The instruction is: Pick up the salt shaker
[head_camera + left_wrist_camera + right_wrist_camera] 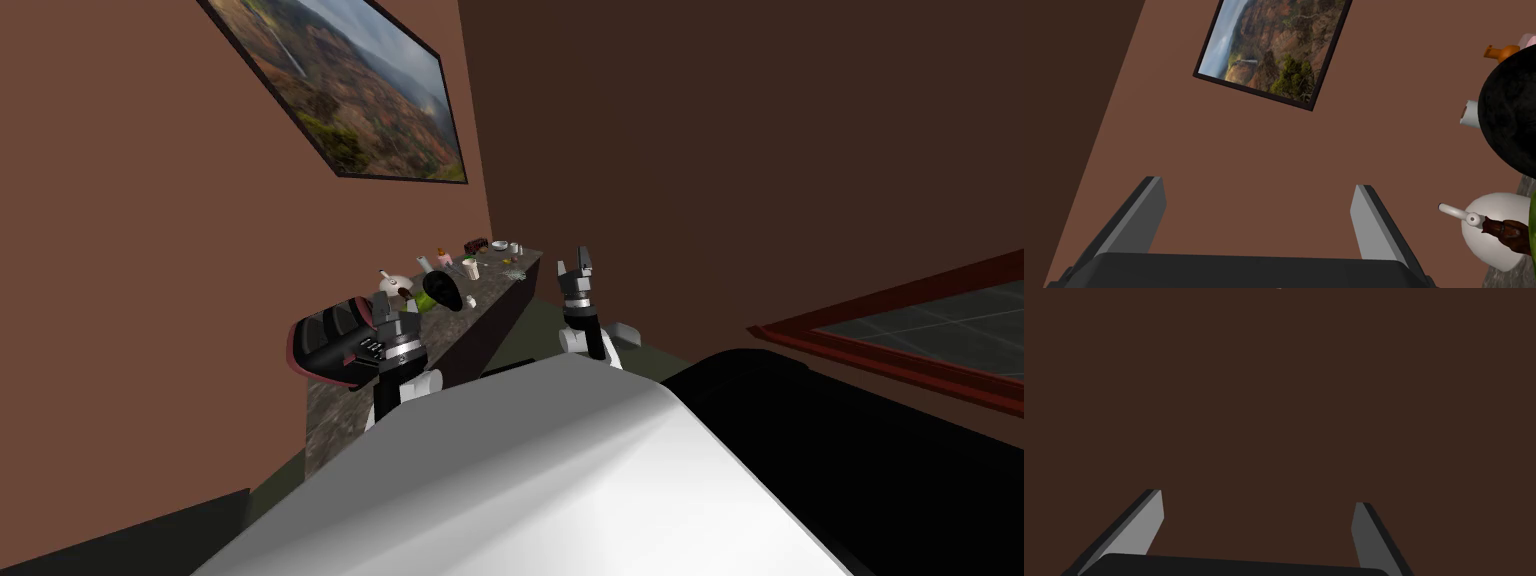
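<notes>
1. Stone-topped desk (330, 410): the salt shaker (472, 268), seemingly the small pale cylinder, stands near its far end.
2. Left gripper (1259, 183) and right gripper (1258, 498) gape wide, both empty.
3. Approach, grasp and lift all remain.

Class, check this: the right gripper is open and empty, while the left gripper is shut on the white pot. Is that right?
No. The left wrist view shows the left gripper open and empty too, the white pot standing apart beside it. The right gripper is open and empty, as stated.
</notes>
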Tool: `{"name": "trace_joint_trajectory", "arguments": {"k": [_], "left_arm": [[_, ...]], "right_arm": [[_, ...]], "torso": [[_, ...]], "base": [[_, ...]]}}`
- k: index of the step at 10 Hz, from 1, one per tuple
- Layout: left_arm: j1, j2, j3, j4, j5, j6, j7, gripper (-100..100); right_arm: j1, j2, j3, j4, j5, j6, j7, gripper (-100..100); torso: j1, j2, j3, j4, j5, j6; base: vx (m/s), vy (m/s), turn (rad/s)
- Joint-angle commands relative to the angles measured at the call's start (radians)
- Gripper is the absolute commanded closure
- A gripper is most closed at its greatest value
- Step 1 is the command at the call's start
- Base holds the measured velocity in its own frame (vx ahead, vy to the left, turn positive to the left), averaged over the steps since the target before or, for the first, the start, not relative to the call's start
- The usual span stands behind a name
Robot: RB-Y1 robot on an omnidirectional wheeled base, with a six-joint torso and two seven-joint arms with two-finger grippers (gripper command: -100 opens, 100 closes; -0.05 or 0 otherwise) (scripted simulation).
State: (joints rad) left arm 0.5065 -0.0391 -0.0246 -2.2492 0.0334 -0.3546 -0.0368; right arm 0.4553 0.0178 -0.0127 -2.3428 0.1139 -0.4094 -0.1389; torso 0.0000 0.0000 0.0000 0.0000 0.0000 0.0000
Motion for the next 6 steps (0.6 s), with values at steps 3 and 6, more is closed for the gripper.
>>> {"name": "trace_joint_trajectory", "arguments": {"k": [3,6], "left_arm": [[0.005,0.081,0.000,0.006,0.001,0.024,-0.005,-100],[0.016,0.178,0.001,0.020,0.004,0.079,-0.015,-100]], "right_arm": [[0.000,0.000,0.000,0.000,0.000,0.000,0.000,0],[0.000,0.000,0.000,0.000,0.000,0.000,0.000,0]], "torso": [[-0.001,0.000,0.000,0.000,0.000,0.000],[-0.001,-0.001,0.000,0.000,0.000,0.000]], "base": [[0.006,-0.012,-0.045],[0.010,-0.026,-0.090]]}}
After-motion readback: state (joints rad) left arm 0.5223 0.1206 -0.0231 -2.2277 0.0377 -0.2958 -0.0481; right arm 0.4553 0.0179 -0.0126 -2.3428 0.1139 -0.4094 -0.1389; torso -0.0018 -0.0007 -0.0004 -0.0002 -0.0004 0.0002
